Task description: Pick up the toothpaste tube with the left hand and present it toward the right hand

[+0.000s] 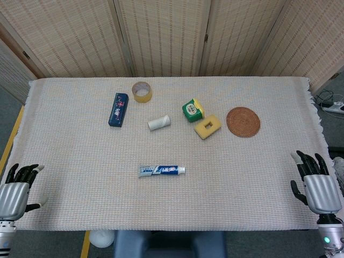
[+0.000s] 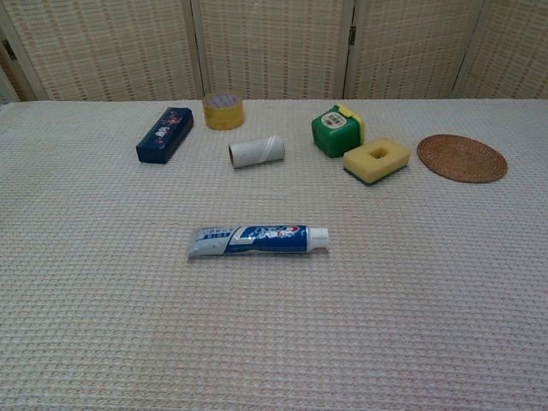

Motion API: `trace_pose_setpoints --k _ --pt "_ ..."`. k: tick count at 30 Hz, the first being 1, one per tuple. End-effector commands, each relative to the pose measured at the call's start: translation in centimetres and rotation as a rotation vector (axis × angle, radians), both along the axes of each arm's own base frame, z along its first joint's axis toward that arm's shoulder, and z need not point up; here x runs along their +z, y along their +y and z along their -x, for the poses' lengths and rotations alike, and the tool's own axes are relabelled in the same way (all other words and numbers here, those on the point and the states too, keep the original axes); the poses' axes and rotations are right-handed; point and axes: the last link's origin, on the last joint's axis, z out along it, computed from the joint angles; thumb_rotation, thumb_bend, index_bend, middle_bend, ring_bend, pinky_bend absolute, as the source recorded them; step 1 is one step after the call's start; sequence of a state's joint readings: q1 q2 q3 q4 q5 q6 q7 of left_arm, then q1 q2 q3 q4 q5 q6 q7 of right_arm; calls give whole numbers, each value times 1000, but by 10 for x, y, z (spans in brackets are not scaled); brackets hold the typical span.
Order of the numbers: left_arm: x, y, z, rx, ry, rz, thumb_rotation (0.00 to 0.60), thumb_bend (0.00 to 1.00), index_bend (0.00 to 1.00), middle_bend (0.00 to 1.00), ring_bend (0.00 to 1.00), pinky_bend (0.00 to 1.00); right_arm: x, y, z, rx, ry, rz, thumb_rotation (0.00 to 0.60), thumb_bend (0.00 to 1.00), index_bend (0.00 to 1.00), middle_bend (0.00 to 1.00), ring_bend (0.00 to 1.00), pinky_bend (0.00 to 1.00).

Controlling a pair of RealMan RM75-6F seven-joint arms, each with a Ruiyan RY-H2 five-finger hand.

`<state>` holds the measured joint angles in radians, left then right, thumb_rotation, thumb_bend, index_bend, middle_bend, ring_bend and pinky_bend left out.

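Observation:
A blue and white toothpaste tube point(image 1: 162, 170) point(image 2: 257, 239) lies flat near the middle of the table, its white cap pointing right. My left hand point(image 1: 17, 185) hovers over the table's near left corner, fingers apart and holding nothing, far from the tube. At the near right edge my right hand point(image 1: 316, 184) is likewise open and empty. Neither hand shows in the chest view.
Behind the tube lie a dark blue box point(image 1: 118, 109), a roll of tape point(image 1: 142, 91), a white cylinder point(image 1: 159, 123), a green box point(image 1: 192, 109), a yellow sponge point(image 1: 207, 127) and a round woven coaster point(image 1: 243, 121). A woven cloth point(image 1: 80, 161) covers the table.

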<state>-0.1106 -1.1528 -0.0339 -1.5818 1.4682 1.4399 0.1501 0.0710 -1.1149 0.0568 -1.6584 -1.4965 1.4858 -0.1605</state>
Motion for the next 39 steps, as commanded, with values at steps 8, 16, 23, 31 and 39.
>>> trace_pose_setpoints --k 8,16,23,31,39 --pt "-1 2 -4 -19 -4 -5 600 197 212 188 183 45 0 0 0 5 -6 -1 600 505 0 109 126 1" --pt "-3 7 -13 -48 -21 2 600 197 214 188 189 45 3 1 2 12 -19 16 600 505 0 109 130 1" --pt "-13 26 -32 -131 -57 60 600 198 215 188 200 47 7 -1 0 31 -18 30 600 506 0 109 130 1" --pt "-33 56 -67 -251 -110 182 600 200 216 188 201 49 18 -2 1 31 -20 58 600 505 0 109 129 1" --pt "-70 90 -107 -348 -141 300 600 200 220 196 209 52 24 -5 1 31 -17 69 600 505 0 109 133 1"
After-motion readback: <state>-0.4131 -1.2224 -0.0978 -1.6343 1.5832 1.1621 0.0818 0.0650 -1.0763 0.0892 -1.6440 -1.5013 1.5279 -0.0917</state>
